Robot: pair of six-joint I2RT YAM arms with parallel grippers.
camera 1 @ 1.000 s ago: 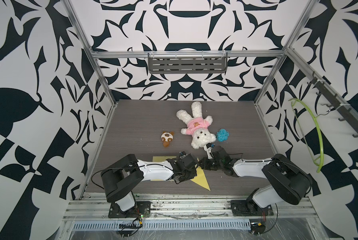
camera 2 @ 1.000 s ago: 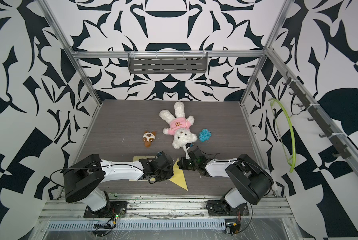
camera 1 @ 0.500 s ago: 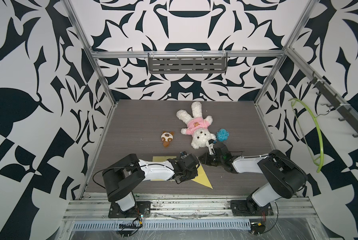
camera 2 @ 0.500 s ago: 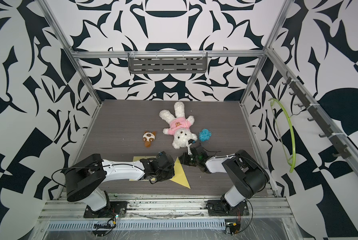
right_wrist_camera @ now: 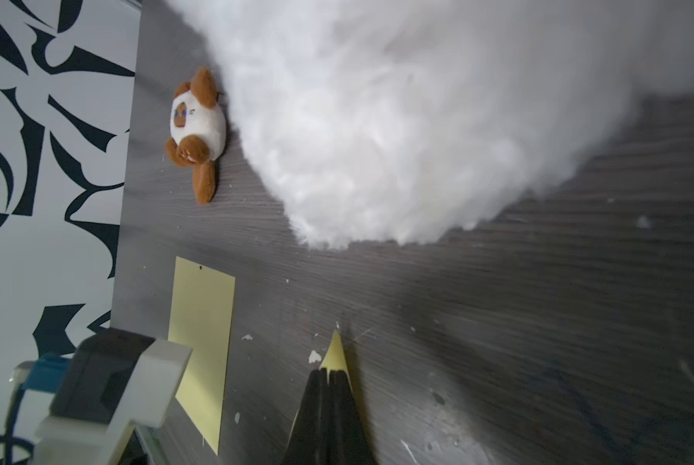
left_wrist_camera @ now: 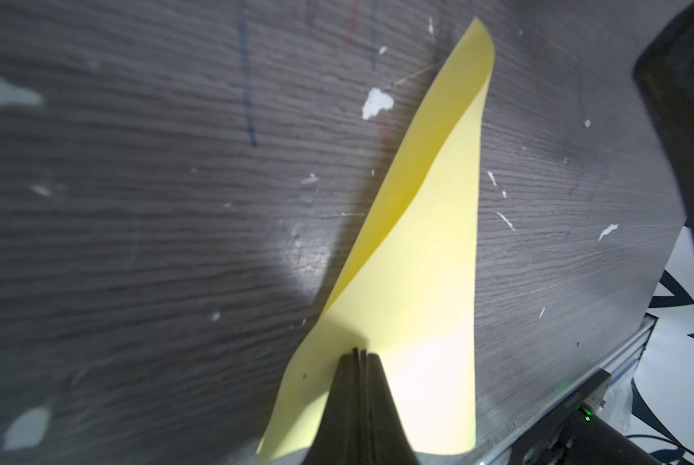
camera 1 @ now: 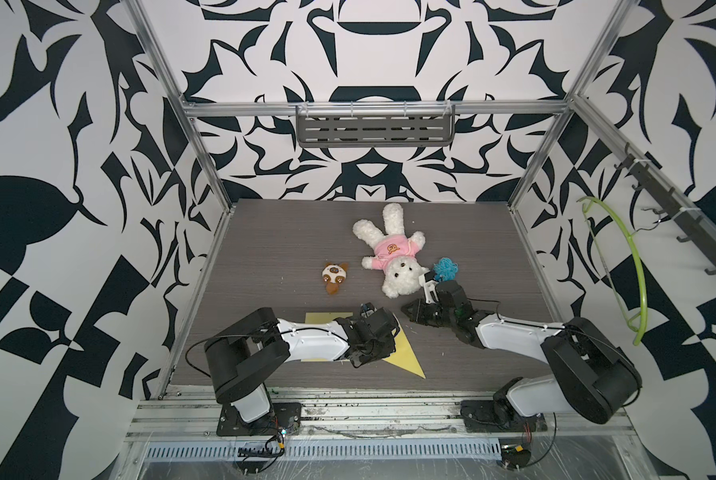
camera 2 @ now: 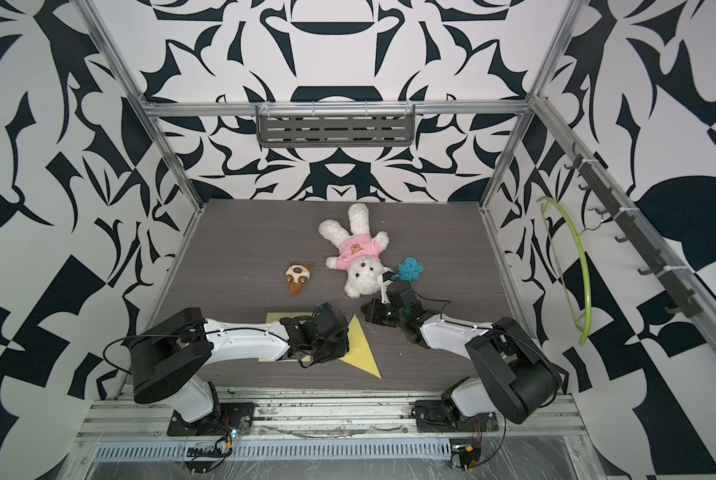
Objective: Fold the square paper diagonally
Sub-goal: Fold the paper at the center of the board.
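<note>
The yellow paper [camera 1: 407, 358] lies near the table's front edge, folded over into a triangle; in both top views my left arm covers much of it [camera 2: 361, 353]. In the left wrist view its upper layer [left_wrist_camera: 425, 282] bows up a little off the lower one. My left gripper [left_wrist_camera: 360, 354] is shut, its tips down on the paper's middle. My right gripper [right_wrist_camera: 328, 372] is shut too, low over the paper's far pointed tip [right_wrist_camera: 334, 352], which pokes out past the fingers. In a top view the right gripper [camera 1: 407, 312] sits just right of that tip.
A white plush in a pink shirt [camera 1: 393, 266] lies just behind the right gripper, with a blue yarn ball [camera 1: 445, 268] beside it. A small brown and white plush [camera 1: 334, 277] lies further left. A green hoop [camera 1: 634, 266] hangs on the right wall.
The right gripper has shifted slightly back along the paper's far tip, staying shut. The left gripper has held its place on the paper.
</note>
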